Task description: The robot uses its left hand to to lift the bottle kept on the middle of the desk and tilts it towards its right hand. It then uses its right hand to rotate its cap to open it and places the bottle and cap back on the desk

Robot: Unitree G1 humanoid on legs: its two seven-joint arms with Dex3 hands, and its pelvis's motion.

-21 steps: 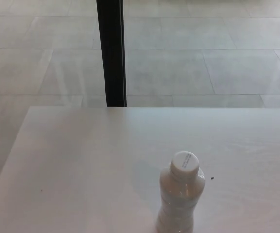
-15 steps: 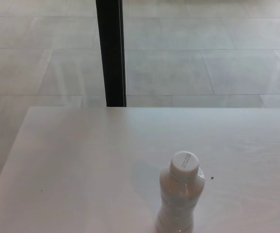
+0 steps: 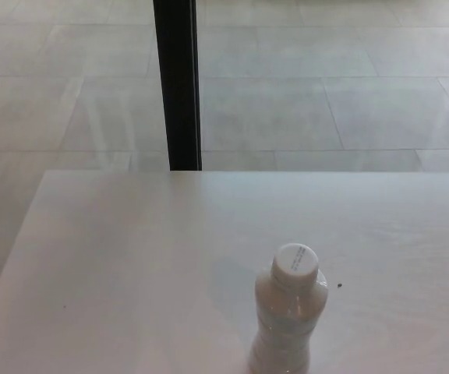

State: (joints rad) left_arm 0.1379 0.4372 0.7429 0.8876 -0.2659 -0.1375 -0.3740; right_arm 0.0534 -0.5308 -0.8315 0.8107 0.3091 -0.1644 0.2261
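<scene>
A small clear plastic bottle (image 3: 287,323) stands upright on the white desk (image 3: 131,265), near the bottom edge of the head view and a little right of centre. Its white cap (image 3: 295,261) is screwed on top. The base of the bottle is cut off by the picture's lower edge. Neither of my hands shows in the view.
A black vertical post (image 3: 178,82) rises behind the desk's far edge, left of centre. Beyond it lies a pale tiled floor (image 3: 326,93). A tiny dark speck (image 3: 341,285) sits on the desk just right of the bottle. The desk's left edge runs diagonally down to the lower left.
</scene>
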